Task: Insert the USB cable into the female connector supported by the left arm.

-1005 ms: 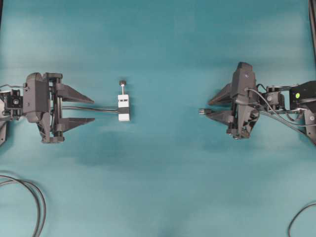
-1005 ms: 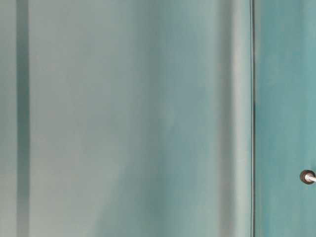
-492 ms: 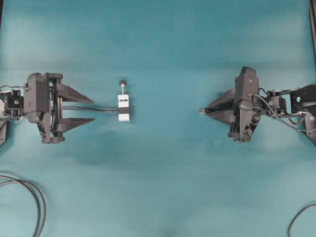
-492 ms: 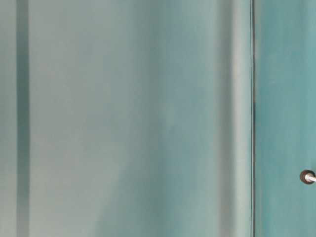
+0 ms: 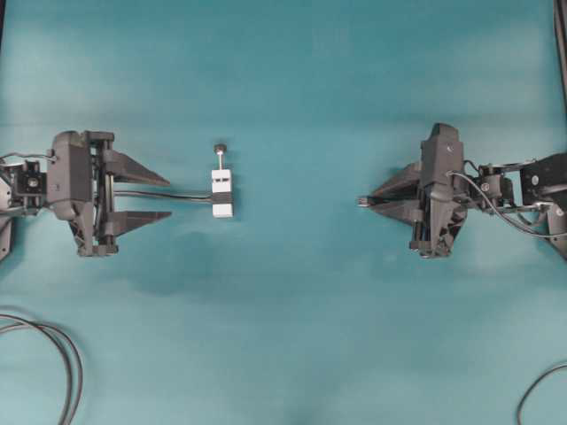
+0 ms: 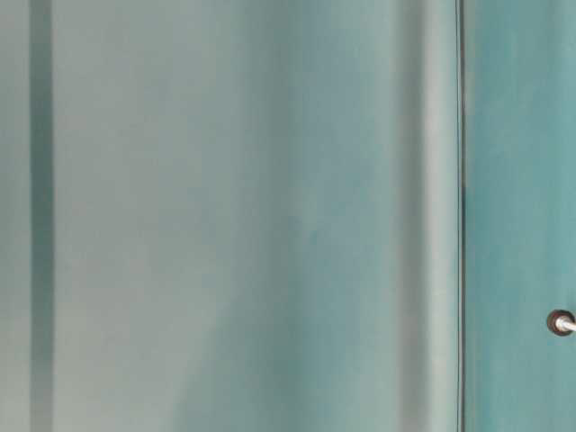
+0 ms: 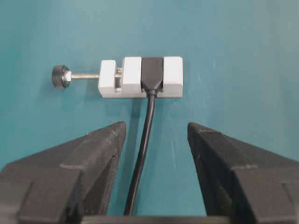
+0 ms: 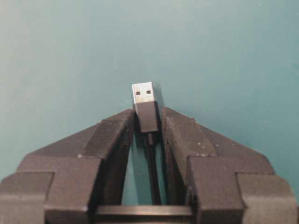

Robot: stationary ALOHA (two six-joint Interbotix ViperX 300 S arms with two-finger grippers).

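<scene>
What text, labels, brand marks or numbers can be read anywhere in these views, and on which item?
None can be read.
USB cable: the metal plug tip shows two small square holes, no marking.
female connector: plain white block with a black band, no lettering.
left pincer and right pincer: plain black, no print.
The table-level view is a blur.

Legible text, labels, brands, numbers, signs: none found in any view.
</scene>
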